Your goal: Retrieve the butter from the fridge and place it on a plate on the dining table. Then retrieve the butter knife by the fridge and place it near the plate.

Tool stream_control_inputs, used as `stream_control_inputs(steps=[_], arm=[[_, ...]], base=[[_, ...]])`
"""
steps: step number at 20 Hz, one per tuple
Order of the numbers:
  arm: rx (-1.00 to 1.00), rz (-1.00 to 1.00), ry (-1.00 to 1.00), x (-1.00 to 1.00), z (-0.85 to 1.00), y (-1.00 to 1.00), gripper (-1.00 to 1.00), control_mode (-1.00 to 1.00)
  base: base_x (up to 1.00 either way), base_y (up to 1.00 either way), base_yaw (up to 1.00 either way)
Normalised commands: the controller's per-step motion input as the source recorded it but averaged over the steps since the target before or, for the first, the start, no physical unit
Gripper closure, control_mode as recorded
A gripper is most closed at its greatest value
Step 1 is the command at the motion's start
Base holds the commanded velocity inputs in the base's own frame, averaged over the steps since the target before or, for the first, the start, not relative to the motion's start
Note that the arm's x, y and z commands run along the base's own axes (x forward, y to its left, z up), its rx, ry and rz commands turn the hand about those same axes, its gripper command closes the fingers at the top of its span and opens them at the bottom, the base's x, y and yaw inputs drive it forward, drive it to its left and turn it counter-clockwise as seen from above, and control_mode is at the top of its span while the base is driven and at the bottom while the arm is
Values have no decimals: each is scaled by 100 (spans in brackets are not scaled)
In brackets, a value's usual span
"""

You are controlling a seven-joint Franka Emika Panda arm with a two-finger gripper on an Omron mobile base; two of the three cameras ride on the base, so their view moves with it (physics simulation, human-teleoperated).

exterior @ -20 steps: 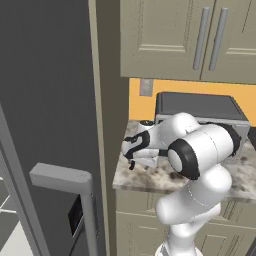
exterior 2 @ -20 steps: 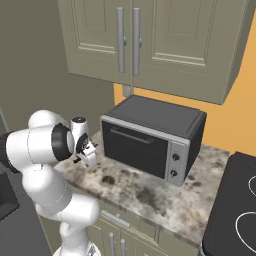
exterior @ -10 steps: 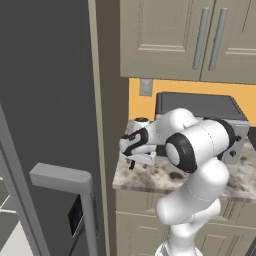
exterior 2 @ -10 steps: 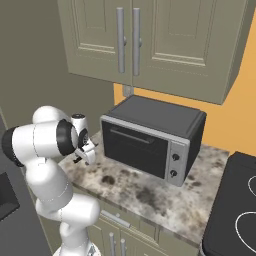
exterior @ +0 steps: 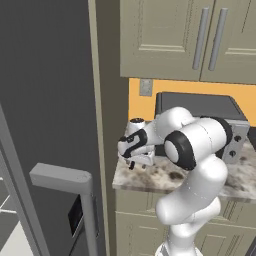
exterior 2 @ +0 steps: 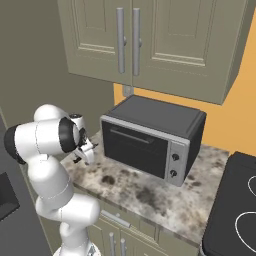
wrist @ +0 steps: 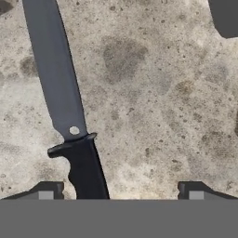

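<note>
Hand (wrist: 121,189) spread wide above the butter knife (wrist: 65,107) lying on the marble counter (wrist: 158,102)

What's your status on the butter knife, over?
Gripper open, low over the counter. Butter knife flat on the marble, handle between the fingertips, not yet gripped. Nothing in the way.

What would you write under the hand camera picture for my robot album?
The open gripper hovers over the butter knife lying flat on the marble counter, handle nearest the fingertips.
</note>
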Motion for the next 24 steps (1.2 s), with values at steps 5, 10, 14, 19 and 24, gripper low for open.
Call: stream_control_inputs(steps=[5,10,14,19,24], arm=[[-3,0,1,-17,-29,-37,-100,-100],[0,0,0,-34,-30,-66,-100,-100],[0,0,0,-30,-26,-50,-100,-100],[0,11,0,0,0,-1,-100,-100],[0,30,2,9,0,6,-100,-100]], base=[[0,0,0],[0,0,0],[0,0,0],[0,0,0],[0,0,0]])
